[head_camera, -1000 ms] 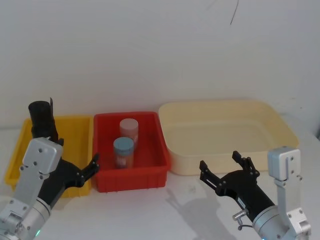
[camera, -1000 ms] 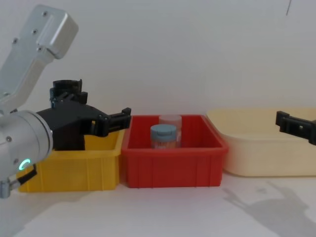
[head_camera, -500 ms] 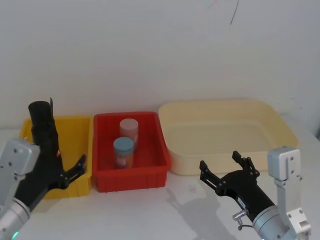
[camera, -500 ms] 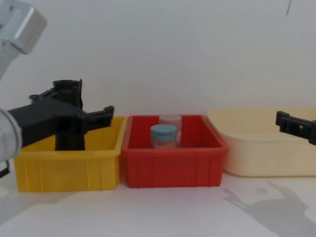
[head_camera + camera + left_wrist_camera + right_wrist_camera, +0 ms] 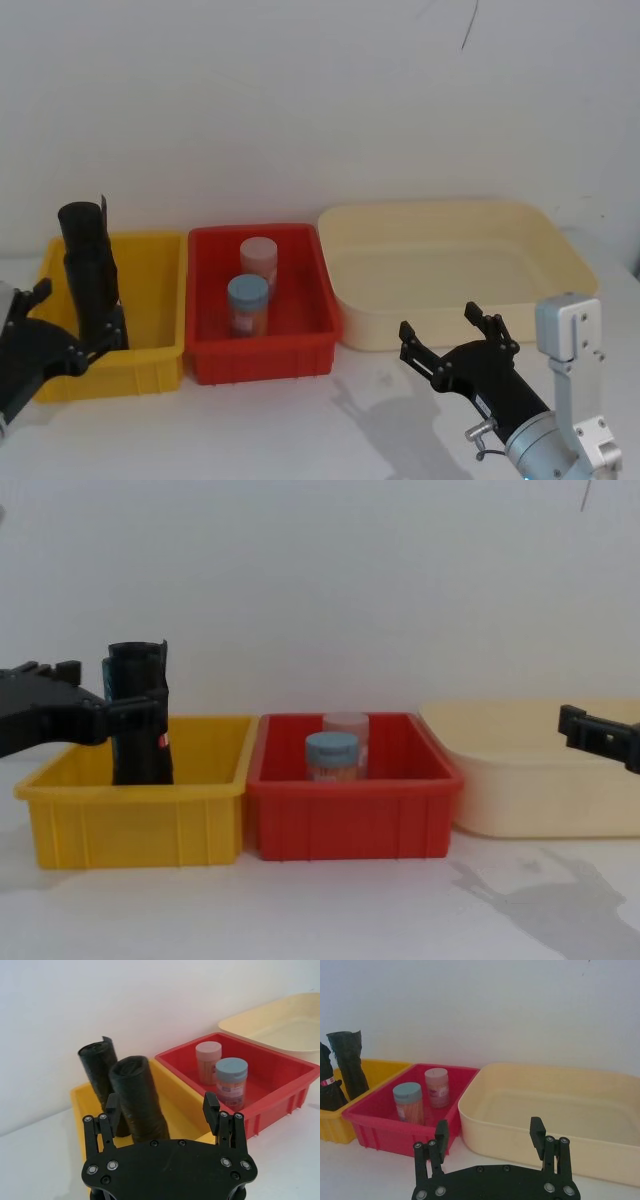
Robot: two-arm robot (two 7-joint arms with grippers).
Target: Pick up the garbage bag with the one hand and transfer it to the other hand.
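When we start close in, we see the left hand (image 5: 161, 1105) low on the left. Its two fingers are spread wide and hold nothing. The right hand (image 5: 489, 1131) hangs over the tabletop (image 5: 330, 910) on the right, also wide and empty.

Just past the left hand is the yellow bin (image 5: 130, 825). The garbage bag (image 5: 136, 1097) stands up tall in it, straight ahead of the gap between the fingers. We cannot tell if the fingers are around it yet. The left hand is much nearer to it. The right hand is well apart, past the red bin (image 5: 350, 825).

The left wrist view shows a plain roll (image 5: 96, 1072) standing behind the bag. In the chest view the two look like one dark post, but there we spot the small red label (image 5: 163, 742).
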